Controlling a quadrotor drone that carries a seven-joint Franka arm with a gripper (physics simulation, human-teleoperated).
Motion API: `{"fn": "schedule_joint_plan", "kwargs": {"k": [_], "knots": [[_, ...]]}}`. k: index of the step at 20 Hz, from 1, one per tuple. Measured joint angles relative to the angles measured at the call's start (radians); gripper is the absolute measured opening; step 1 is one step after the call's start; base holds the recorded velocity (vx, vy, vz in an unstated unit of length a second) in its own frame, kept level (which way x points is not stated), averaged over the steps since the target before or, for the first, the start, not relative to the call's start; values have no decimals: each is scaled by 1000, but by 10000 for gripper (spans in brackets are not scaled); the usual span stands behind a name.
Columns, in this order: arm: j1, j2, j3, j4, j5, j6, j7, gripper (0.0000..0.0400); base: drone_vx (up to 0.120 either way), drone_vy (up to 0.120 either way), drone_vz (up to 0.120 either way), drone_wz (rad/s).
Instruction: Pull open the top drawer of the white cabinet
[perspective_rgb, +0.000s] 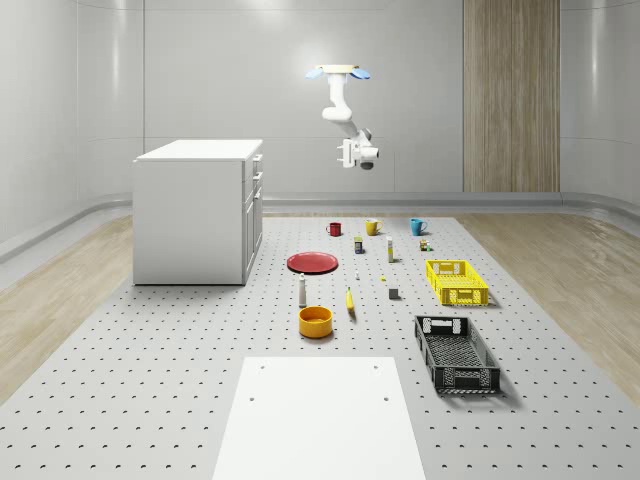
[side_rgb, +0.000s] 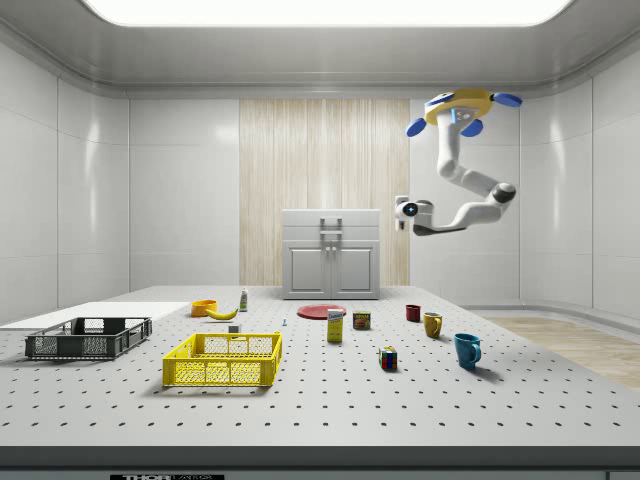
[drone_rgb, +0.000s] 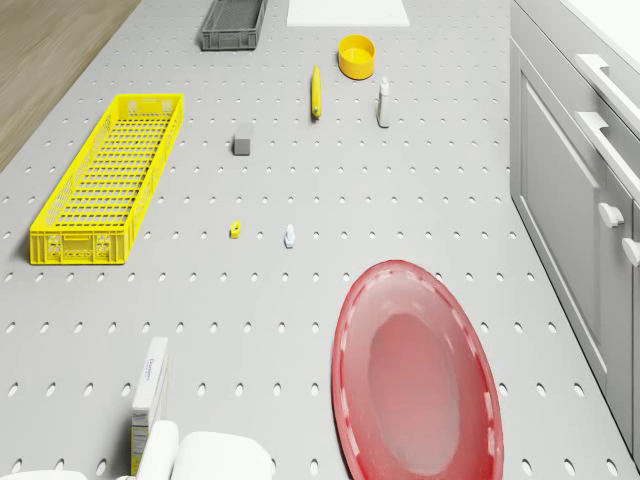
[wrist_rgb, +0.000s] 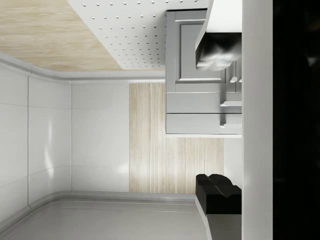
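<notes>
The white cabinet (perspective_rgb: 199, 212) stands on the perforated counter (perspective_rgb: 150, 380) at the whole-scene view's left and far side, a plain boxy unit with a flat top; its front, facing that view's right, carries two shallow drawers with bar handles above a pair of panelled doors with small knobs, and the top drawer (side_rgb: 331, 219) sits flush and closed. The drone (perspective_rgb: 338, 72) hovers high above the counter's far part, to the cabinet's right. The gripper (perspective_rgb: 347, 154) hangs in open air near drawer height, well apart from the cabinet, and I cannot tell whether its fingers are spread or pressed together.
</notes>
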Motion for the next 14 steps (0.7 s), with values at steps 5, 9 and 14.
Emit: {"fn": "schedule_joint_plan", "kwargs": {"k": [5, 9, 14], "knots": [[16, -17, -6, -2, -13, 15, 11, 305, 120, 0, 0, 0], [28, -30, -10, -4, -23, 27, 19, 305, 120, 0, 0, 0], [43, -46, -14, -6, -35, 40, 29, 305, 120, 0, 0, 0]]}}
